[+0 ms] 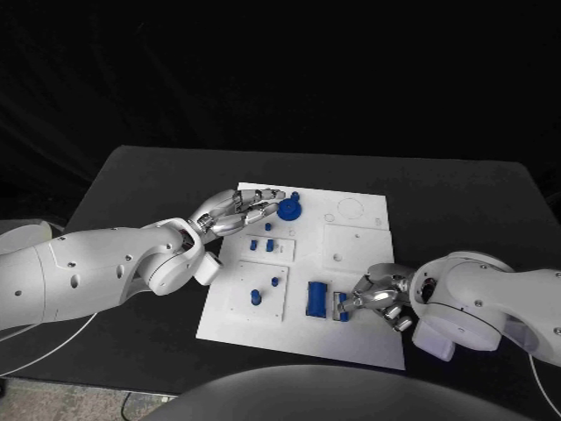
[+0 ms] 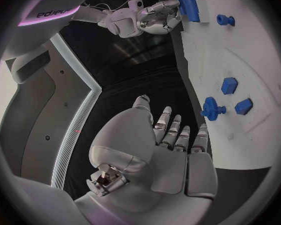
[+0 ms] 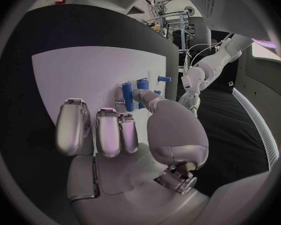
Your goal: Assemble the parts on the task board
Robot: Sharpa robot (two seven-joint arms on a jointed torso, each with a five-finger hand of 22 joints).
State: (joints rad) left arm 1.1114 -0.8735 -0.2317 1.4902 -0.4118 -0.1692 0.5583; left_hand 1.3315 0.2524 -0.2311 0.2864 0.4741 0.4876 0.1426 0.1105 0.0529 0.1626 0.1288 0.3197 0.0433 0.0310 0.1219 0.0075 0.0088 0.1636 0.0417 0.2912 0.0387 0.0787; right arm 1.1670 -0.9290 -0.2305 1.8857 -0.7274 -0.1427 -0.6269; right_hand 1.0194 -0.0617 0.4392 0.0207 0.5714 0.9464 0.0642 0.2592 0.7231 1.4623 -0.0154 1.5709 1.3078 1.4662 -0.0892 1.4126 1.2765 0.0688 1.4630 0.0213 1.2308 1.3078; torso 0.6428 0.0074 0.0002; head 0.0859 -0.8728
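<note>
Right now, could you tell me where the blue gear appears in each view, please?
Head view: blue gear at the task board's far end, by the left hand's fingertips.
Left wrist view: gear just beyond the fingertips.
Right wrist view: cannot make it out.
Shared landmark: the white task board.

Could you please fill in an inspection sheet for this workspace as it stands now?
Surface: black table, the white task board in its middle.
Job's things: blue parts on the board: a round gear, small blocks, pegs, a long blue piece.
Clutter: nothing seen.
Hands: left hand at the board's far left corner beside the gear, fingers apart, holding nothing; right hand at the long blue piece, grip unclear.
Cables: pale cable under the left arm.
Surroundings: dark backdrop.
</note>
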